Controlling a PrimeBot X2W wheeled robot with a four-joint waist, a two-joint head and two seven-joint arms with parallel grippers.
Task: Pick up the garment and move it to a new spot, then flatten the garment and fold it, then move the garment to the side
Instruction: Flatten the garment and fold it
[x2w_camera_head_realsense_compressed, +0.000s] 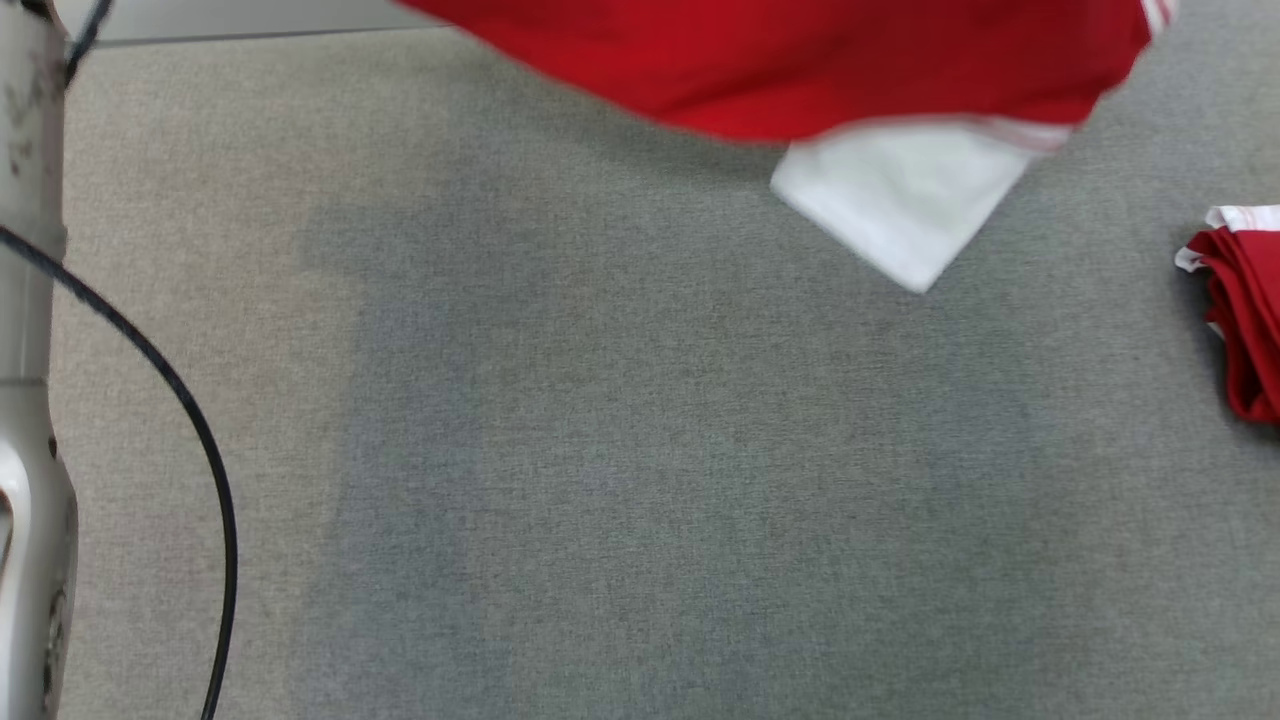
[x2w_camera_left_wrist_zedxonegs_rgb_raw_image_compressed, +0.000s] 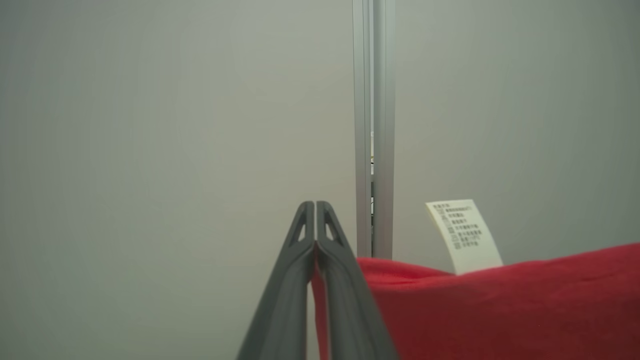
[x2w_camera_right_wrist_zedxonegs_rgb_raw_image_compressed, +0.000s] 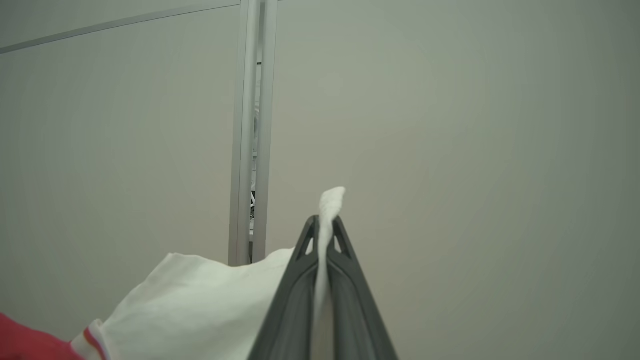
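Note:
The garment (x2w_camera_head_realsense_compressed: 800, 60) is red with white parts and hangs in the air across the top of the head view, a white corner (x2w_camera_head_realsense_compressed: 900, 200) dangling below it. In the left wrist view my left gripper (x2w_camera_left_wrist_zedxonegs_rgb_raw_image_compressed: 316, 206) is shut on the red cloth (x2w_camera_left_wrist_zedxonegs_rgb_raw_image_compressed: 500, 310), and a white care label (x2w_camera_left_wrist_zedxonegs_rgb_raw_image_compressed: 464, 235) sticks up from the fabric. In the right wrist view my right gripper (x2w_camera_right_wrist_zedxonegs_rgb_raw_image_compressed: 325, 220) is shut on a white edge of the garment (x2w_camera_right_wrist_zedxonegs_rgb_raw_image_compressed: 200, 305), with a strip of cloth poking out past the tips.
A grey cloth-covered table (x2w_camera_head_realsense_compressed: 640, 450) lies below. Another red and white folded garment (x2w_camera_head_realsense_compressed: 1245, 310) sits at its right edge. A pale arm with a black cable (x2w_camera_head_realsense_compressed: 30, 400) stands at the left. Both wrist views face a pale wall panel with a metal post (x2w_camera_left_wrist_zedxonegs_rgb_raw_image_compressed: 372, 125).

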